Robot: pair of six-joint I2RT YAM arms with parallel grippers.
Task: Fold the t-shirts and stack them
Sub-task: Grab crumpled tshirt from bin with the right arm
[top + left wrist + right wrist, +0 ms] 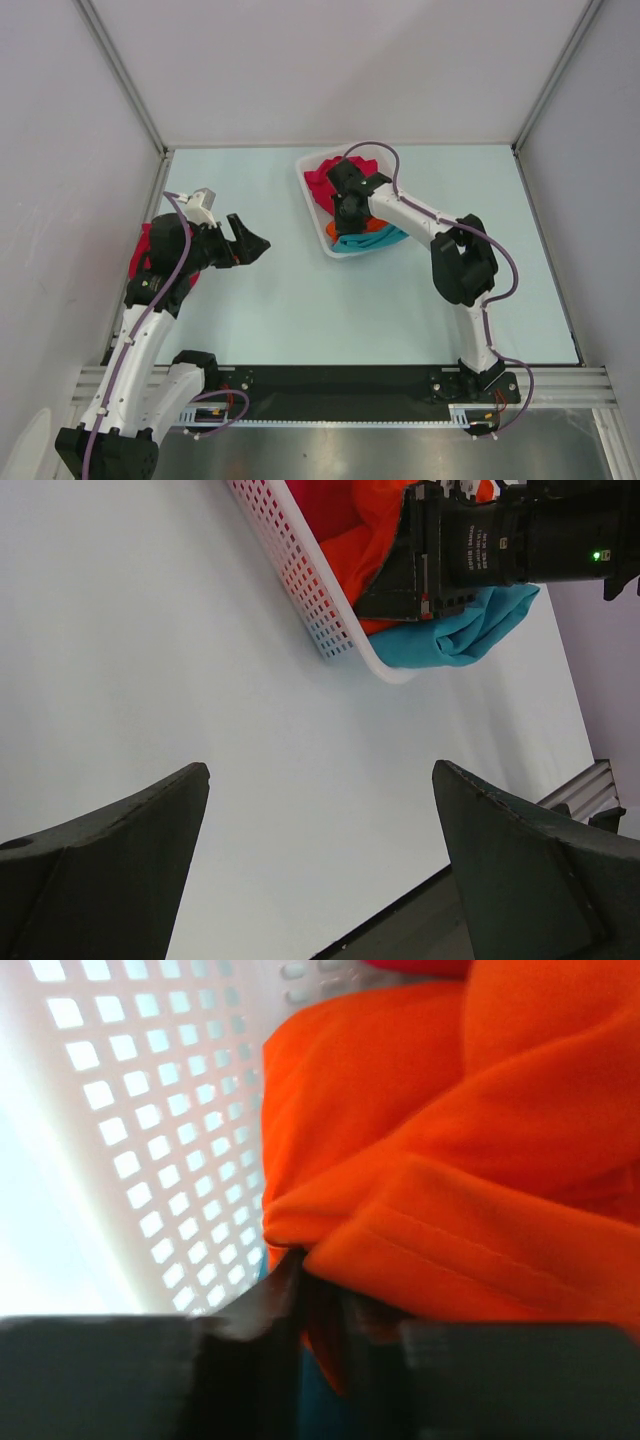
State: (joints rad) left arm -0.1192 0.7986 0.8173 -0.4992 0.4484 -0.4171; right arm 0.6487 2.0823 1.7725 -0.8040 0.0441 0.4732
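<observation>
Your right gripper [325, 1295] sits in the white basket [300, 580], toward the table's 12 o'clock. Its jaws are clamped on a fold of the orange t-shirt [480, 1140], which is bright and crumpled. Only the right wrist view shows that pinch. The top view adds a magenta t-shirt [320, 183] and a teal t-shirt [352, 241]. Your left gripper [320, 770], at 9 o'clock, has its jaws wide apart.

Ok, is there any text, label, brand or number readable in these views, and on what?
White print on the right arm's black wrist housing, in the left wrist view: several lines, too small to read.
The t-shirts, the basket and the table show no text.
</observation>
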